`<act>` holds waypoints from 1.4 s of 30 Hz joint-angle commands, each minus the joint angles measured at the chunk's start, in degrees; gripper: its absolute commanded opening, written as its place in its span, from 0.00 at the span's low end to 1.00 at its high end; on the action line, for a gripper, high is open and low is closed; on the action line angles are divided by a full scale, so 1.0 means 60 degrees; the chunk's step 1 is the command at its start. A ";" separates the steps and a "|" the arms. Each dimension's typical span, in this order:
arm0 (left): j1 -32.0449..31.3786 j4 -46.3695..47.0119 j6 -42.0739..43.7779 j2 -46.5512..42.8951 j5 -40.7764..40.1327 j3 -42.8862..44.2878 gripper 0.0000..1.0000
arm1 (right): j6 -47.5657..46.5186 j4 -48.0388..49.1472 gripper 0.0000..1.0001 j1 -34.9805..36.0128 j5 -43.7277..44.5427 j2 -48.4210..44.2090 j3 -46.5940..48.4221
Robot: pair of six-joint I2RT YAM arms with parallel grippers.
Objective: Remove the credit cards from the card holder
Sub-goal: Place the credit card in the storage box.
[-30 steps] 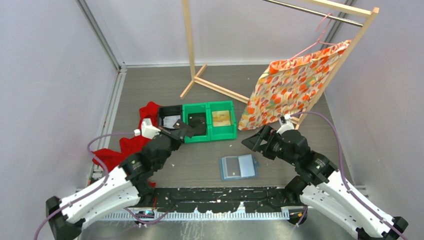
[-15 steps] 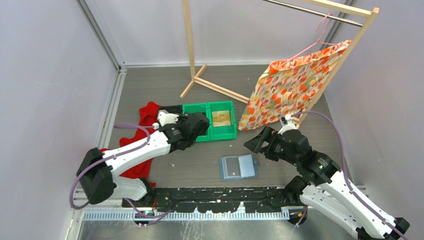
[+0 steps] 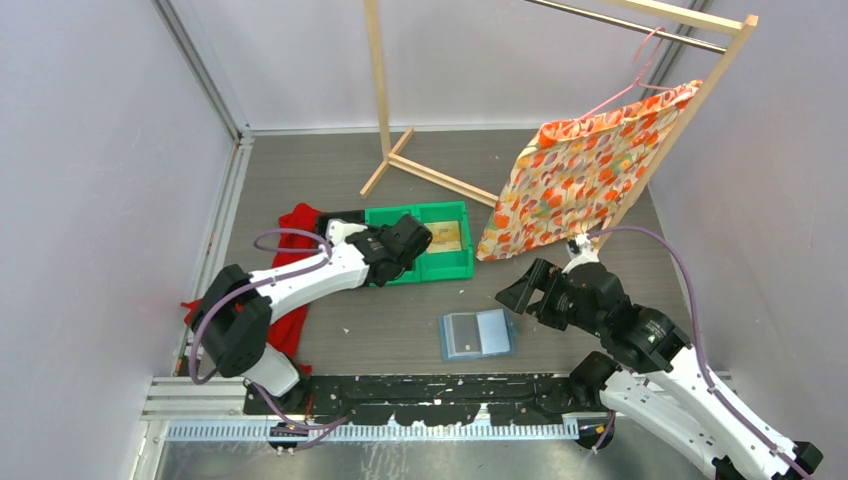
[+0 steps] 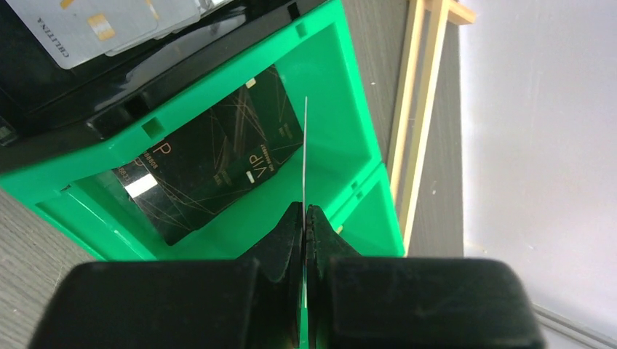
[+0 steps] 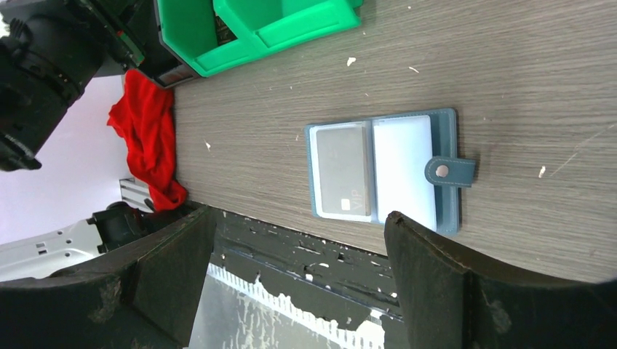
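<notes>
The slate-blue card holder (image 3: 478, 334) lies open on the table near the front edge. In the right wrist view the card holder (image 5: 444, 131) shows a greyish credit card (image 5: 340, 171) in one pale pocket and its closure tab (image 5: 449, 171). My left gripper (image 3: 408, 240) hangs over the green bins (image 3: 455, 266). In the left wrist view it (image 4: 305, 211) is shut on a thin card seen edge-on (image 4: 305, 145), above a bin that holds a black VIP card (image 4: 218, 163). My right gripper (image 3: 522, 288) is open and empty, up and right of the holder.
A black bin (image 4: 73, 80) with greyish and whitish cards (image 4: 94, 22) sits left of the green bins. The right green bin holds a yellowish card (image 3: 442, 236). A red cloth (image 3: 296, 222) lies left. A wooden rack (image 3: 440, 180) with a patterned cloth (image 3: 575, 175) stands behind.
My left arm has stretched out and swung right, from the black bin to above the green bins. My right gripper has drifted slightly down and right. The card holder has not moved.
</notes>
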 commanded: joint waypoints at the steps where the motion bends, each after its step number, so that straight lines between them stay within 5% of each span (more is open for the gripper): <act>1: 0.0083 0.0305 -0.3452 0.0633 0.0079 0.0246 0.01 | 0.0006 -0.0331 0.90 -0.0002 0.0164 -0.0192 0.0411; 23: 0.0435 0.2228 -0.4125 0.1386 0.0649 -0.0748 0.01 | -0.0096 -0.0320 0.90 0.0000 -0.0096 0.0188 0.0414; 30: 0.0434 0.2610 -0.3890 0.1321 0.0863 -0.0810 0.39 | 0.0003 -0.0357 0.90 -0.0001 -0.0081 0.0067 0.0361; 42: 0.0407 0.1437 -0.3580 0.0215 0.1286 -0.0798 0.40 | 0.0007 -0.0505 0.90 0.0008 -0.0110 -0.0277 0.0224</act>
